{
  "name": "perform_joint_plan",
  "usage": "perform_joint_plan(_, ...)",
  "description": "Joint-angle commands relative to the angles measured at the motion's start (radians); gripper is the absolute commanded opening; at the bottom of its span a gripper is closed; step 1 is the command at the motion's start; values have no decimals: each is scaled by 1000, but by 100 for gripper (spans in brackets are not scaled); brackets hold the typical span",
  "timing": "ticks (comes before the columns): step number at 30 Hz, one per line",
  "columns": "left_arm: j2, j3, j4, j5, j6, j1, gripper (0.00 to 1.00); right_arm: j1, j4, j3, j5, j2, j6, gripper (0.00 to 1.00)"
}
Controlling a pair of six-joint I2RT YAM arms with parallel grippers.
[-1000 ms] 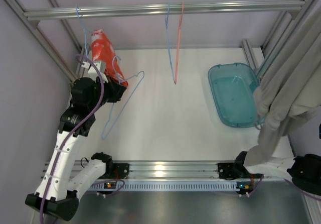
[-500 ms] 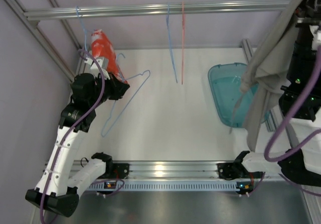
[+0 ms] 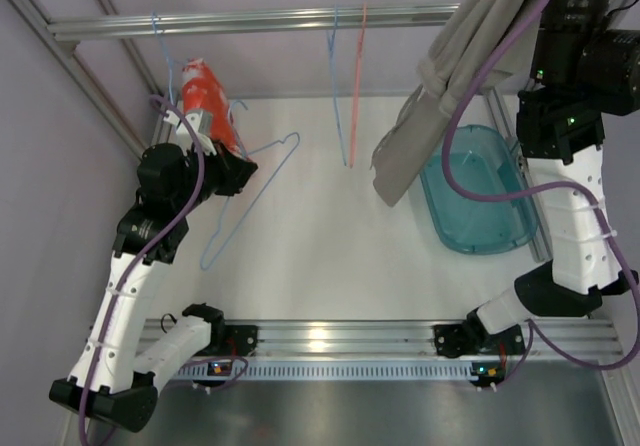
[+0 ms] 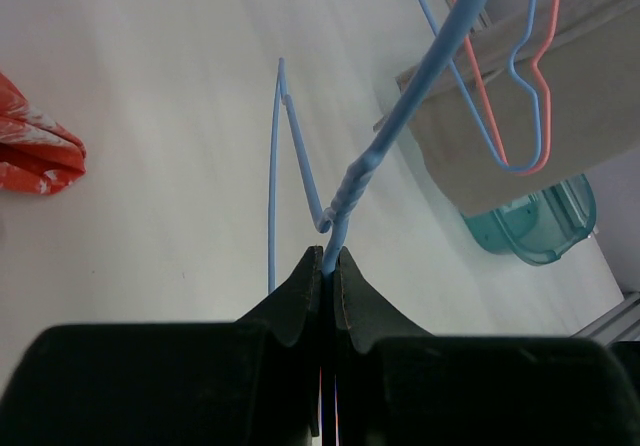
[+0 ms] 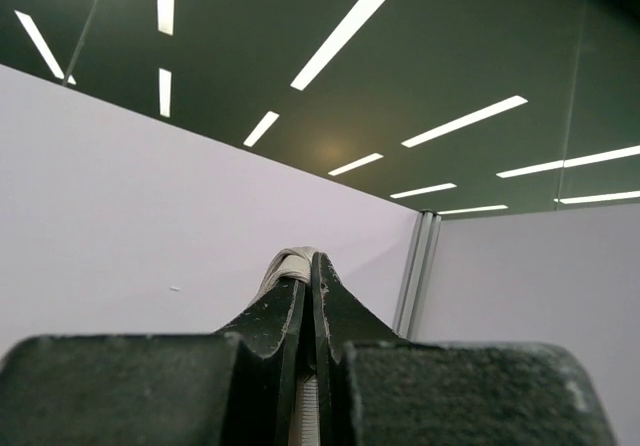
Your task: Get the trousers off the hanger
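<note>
Trousers (image 3: 405,156) aloft; hanger (image 4: 395,116) apart — bare

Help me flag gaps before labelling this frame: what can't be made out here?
- Right wrist view: the right hand pinches only a sliver of the trousers; the rest is out of frame.
- Top view: that hand is not visible; trousers and arm run off the upper edge.
- Top view: the left hand's grip on the blue hanger is hidden under its own wrist.
- Top view: orange item too crumpled to identify.
</note>
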Motion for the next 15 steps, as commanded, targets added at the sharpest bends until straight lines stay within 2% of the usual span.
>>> perform_joint_plan(1, -1, 35, 56, 7, 11, 2, 0, -76, 61, 109, -72, -3, 85, 0)
perform_joint_plan(10, 30, 40, 56, 9, 0, 2, 0, -306, 115, 36, -140, 0, 220, 0)
perform_joint_plan(13, 28, 38, 58, 6, 3, 2, 0, -376, 133, -48, -166, -33, 272, 0)
perform_joint_plan(15, 28, 38, 58, 4, 2, 2, 0, -399, 156, -166, -180, -64, 281, 0)
